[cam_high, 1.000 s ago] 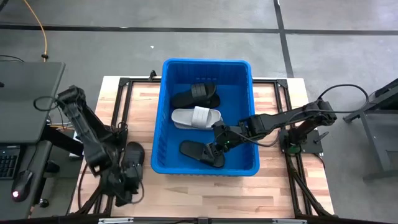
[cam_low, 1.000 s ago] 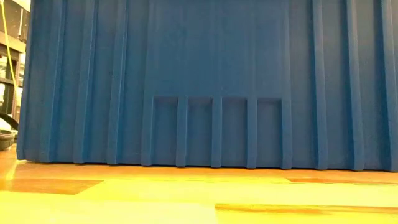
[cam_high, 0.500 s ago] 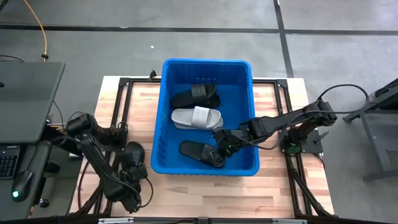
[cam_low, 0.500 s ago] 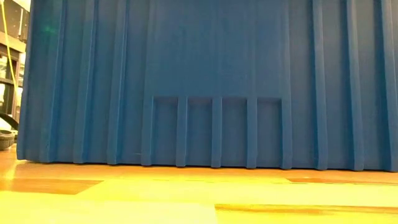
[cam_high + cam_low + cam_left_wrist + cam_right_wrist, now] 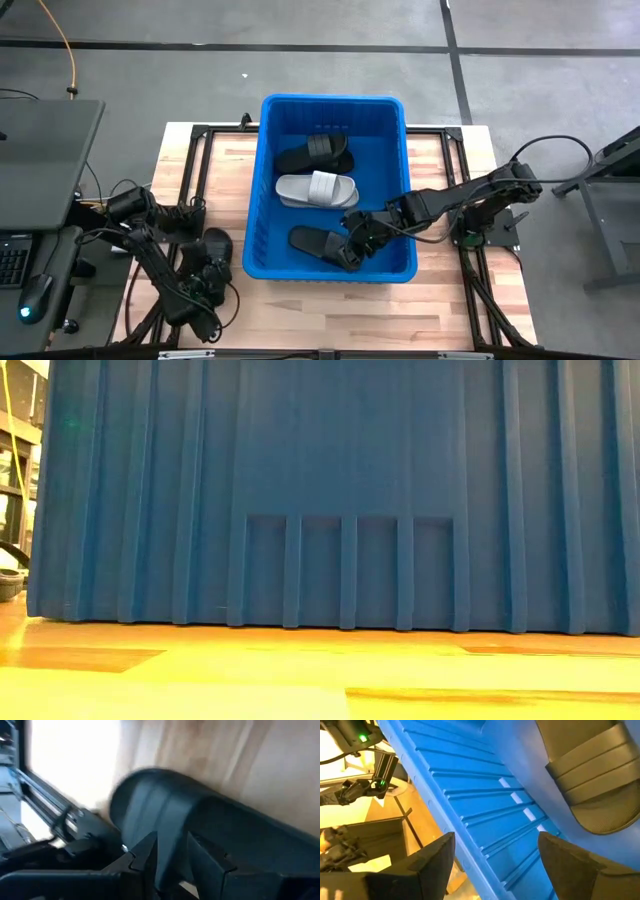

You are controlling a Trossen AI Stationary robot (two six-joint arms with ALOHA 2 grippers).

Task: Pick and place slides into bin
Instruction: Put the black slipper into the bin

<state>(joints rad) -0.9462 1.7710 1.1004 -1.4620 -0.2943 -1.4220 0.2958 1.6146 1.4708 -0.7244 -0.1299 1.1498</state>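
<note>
Both arms: matte black/dark grey, built from slim boxy links joined by rounded, bulkier joint housings.

Left arm point(image 5: 150, 255): chunky cylindrical joint housings; thin black cables loop loosely beside its upper links. Left gripper point(image 5: 170, 865): two dark fingers point(image 5: 145, 855) with angular, stepped, hard-edged profiles; the body behind them is flat dark plastic.

Right arm point(image 5: 470, 190): long thin link, rounded elbow housing, one black cable arching above the elbow and trailing off the tabletop's right edge. A small green light shows at its base. Right gripper point(image 5: 495, 865): two broad, flat dark fingers point(image 5: 427, 865) with slanted upper edges and a dull, smooth finish.

No screws or markings are legible.
</note>
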